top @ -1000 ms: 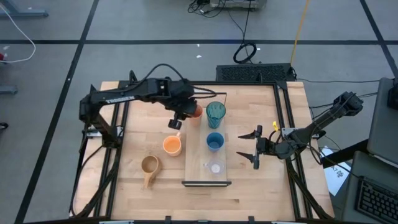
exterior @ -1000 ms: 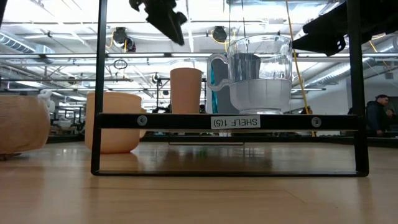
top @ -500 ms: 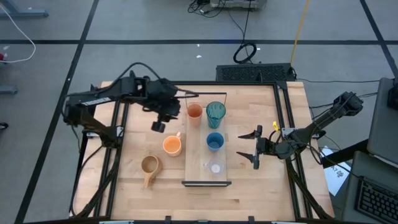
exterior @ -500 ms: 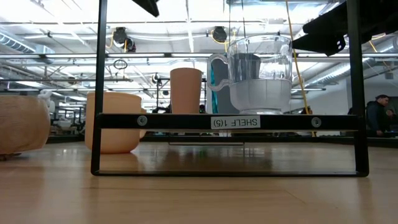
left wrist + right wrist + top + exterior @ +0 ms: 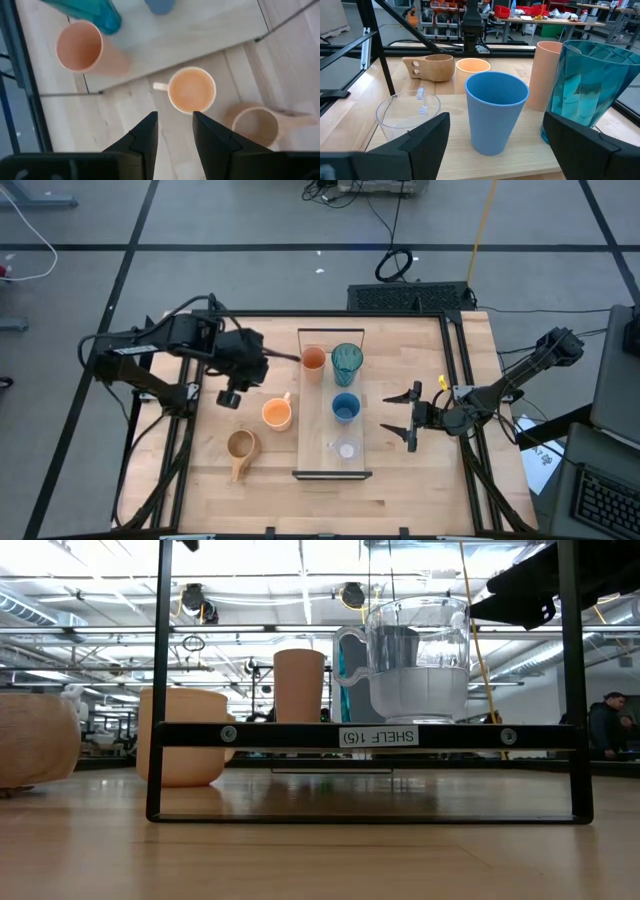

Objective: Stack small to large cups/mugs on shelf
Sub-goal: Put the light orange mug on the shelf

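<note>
the left tool (image 5: 229, 397) hangs empty with fingers parted above the orange mug (image 5: 277, 414), which sits on the worktop (image 5: 210, 470) beside the shelf (image 5: 317, 455), likely next to grasp; right tool (image 5: 410, 421) waits open

Shelf (image 5: 318, 445): light wood board, dark rails at both short ends. Just ahead of the right gripper (image 5: 412, 420), black: blue cup (image 5: 345, 407), finely ribbed; tiny clear glass (image 5: 346, 449), colourless, base appears whitish, though the view through it is poor. Beyond those: teal tumbler (image 5: 347, 362), translucent, faceted pattern; orange cup (image 5: 313, 359), pale orange, plain. Near the left gripper (image 5: 231, 397), black: orange mug (image 5: 277, 413) with 1 pale handle. Farther off: tan mug (image 5: 240, 446), wood-toned. Table (image 5: 200, 490): light wood planks.
</note>
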`<action>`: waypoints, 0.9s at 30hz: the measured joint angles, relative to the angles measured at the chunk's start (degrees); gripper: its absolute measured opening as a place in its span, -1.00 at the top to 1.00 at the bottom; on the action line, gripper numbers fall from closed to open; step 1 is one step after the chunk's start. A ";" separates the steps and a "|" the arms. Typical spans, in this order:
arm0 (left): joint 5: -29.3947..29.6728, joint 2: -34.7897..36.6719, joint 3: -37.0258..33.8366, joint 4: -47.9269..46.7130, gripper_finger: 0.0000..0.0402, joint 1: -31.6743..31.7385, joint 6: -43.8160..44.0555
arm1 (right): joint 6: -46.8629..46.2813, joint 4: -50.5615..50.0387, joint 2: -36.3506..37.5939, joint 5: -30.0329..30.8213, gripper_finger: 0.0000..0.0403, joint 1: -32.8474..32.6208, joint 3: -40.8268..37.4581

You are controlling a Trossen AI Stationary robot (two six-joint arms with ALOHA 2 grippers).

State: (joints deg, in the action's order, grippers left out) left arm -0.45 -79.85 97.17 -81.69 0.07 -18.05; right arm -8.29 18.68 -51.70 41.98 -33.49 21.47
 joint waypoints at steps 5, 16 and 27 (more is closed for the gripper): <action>1.01 0.10 0.00 -3.28 0.38 -2.72 4.63 | 0.00 -0.05 -0.01 0.00 -0.54 0.01 0.00; 2.18 1.06 0.00 -7.90 0.38 -9.62 12.52 | 0.00 -0.07 -0.02 -0.01 -0.54 0.02 0.00; 6.99 0.94 0.00 -6.32 0.38 -14.81 13.17 | 0.00 -0.07 -0.01 0.00 -0.54 0.02 0.00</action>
State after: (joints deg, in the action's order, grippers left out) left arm 6.55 -78.91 97.17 -88.01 -14.74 -4.88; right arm -8.29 18.61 -51.72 41.98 -33.47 21.47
